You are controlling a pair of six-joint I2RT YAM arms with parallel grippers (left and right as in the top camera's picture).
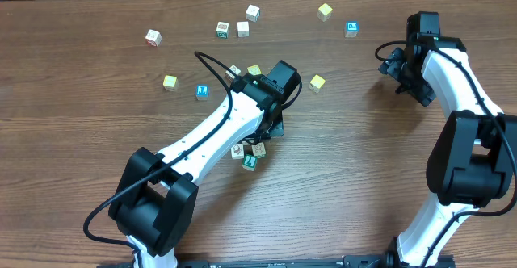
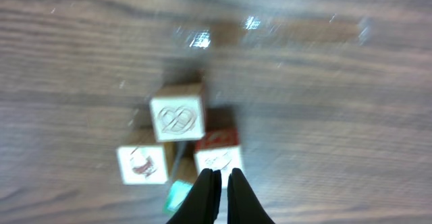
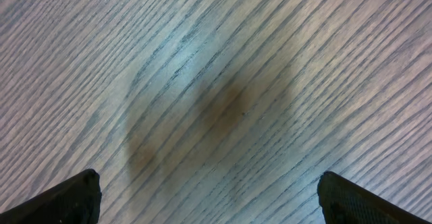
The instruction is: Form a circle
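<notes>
The circle (image 1: 249, 153) is a tight little group of tiny wooden cubes just below my left wrist. In the left wrist view a whitish heart-marked cube (image 2: 177, 116) sits at the far side. A whitish cube with a red drawing (image 2: 142, 163) is on the left, and a whitish cube with a red side (image 2: 218, 158) on the right. A green-faced cube (image 2: 177, 196) lies nearest. My left gripper (image 2: 219, 175) is shut with nothing in it, its tips over the near edge of the red-sided cube. My right gripper (image 3: 212, 204) stands open over bare wood at the right (image 1: 408, 78).
Loose cubes lie across the back of the table: white ones (image 1: 153, 36) (image 1: 253, 12), a green-marked one (image 1: 223, 30), yellow ones (image 1: 170, 81) (image 1: 317, 81) (image 1: 325, 10) and blue-faced ones (image 1: 202, 90) (image 1: 351, 28). The left arm's cable (image 1: 214, 62) loops above its wrist.
</notes>
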